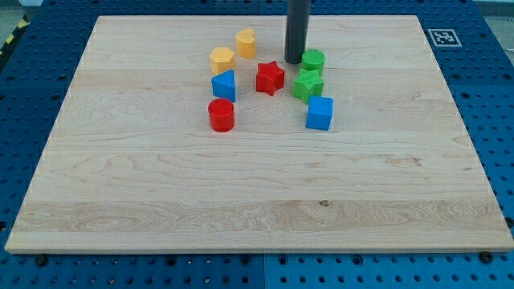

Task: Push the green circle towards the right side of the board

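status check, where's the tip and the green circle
My tip down on the board, touching the green circle on its left side. Green star just below it. Path to the view's right open.

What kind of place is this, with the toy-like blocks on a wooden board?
Probably a robotics lab bench. A wooden board lies on a blue perforated table, a printed marker tag sits at its corner, and my tip rests just left of the green circle.
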`<state>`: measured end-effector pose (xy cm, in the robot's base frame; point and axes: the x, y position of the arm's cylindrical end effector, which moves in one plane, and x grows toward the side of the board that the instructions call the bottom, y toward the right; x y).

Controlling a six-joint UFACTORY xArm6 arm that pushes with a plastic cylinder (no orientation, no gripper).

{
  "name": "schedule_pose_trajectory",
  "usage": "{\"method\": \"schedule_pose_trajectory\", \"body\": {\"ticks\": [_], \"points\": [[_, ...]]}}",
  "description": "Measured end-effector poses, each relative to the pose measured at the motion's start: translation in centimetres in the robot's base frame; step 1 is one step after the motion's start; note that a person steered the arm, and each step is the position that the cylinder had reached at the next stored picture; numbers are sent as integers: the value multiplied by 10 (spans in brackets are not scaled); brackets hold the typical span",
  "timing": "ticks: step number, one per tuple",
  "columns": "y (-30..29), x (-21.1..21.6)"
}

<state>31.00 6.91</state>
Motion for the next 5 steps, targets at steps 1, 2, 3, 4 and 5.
{"method": "schedule_pose_trajectory", "body": {"ticks": [1, 2, 3, 4, 5], "points": [[15, 14], [19, 38], [38, 59], [64, 78], [92, 84]]}}
